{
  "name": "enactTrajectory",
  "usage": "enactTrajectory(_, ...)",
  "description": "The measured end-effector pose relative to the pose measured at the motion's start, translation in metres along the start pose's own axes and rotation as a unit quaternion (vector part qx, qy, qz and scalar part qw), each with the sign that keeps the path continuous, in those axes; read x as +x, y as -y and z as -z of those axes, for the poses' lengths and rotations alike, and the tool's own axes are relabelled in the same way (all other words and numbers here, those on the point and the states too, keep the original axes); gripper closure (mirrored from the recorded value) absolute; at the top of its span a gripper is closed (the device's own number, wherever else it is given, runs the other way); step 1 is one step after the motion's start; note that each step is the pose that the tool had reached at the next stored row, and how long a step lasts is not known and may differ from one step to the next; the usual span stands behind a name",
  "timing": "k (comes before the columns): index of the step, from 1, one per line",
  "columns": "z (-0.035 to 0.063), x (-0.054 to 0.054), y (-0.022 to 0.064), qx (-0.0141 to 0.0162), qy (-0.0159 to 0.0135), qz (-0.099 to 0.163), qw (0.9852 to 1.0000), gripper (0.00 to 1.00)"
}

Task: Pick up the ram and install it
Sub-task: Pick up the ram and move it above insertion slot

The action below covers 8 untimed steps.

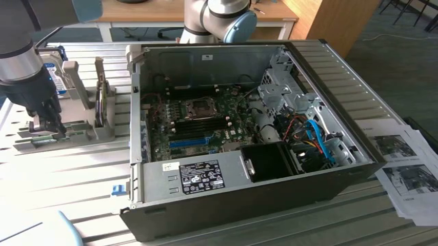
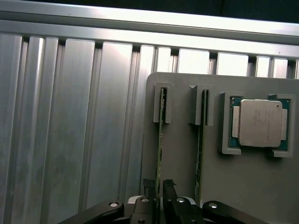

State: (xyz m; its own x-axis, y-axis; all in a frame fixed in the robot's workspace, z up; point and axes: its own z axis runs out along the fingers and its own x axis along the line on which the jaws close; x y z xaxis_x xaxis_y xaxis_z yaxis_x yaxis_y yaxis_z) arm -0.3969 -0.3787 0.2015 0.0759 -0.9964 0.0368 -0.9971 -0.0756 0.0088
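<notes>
Worktop (image 1: pixel 82 184): silver metal, ribbed lengthwise in long parallel slats with dark grooves between; the same slats show in the wrist view (image 2: pixel 70 140).

Directly on it:
- Open computer case (image 1: pixel 226 210), dark walls, lying on its side with the open face up, taking the middle of the worktop.
- Grey holder plate (image 1: pixel 75 130), flat on the slats, near the case on the exterior view's left, apart from it; in the wrist view (image 2: pixel 252 186) its rounded corner sits over the ribs.
- Small blue piece (image 1: pixel 118 190), just beside the case's front corner.
- Printed sheets (image 1: pixel 407 169), loosely stacked by the worktop's edge, exterior view's right.
</notes>
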Motion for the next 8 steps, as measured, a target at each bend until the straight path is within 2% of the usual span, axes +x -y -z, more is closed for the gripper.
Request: enactTrajectory(8,0.0000,0.0000,0.0000,0.0000,0.0000,0.000,1.0000,0.80)
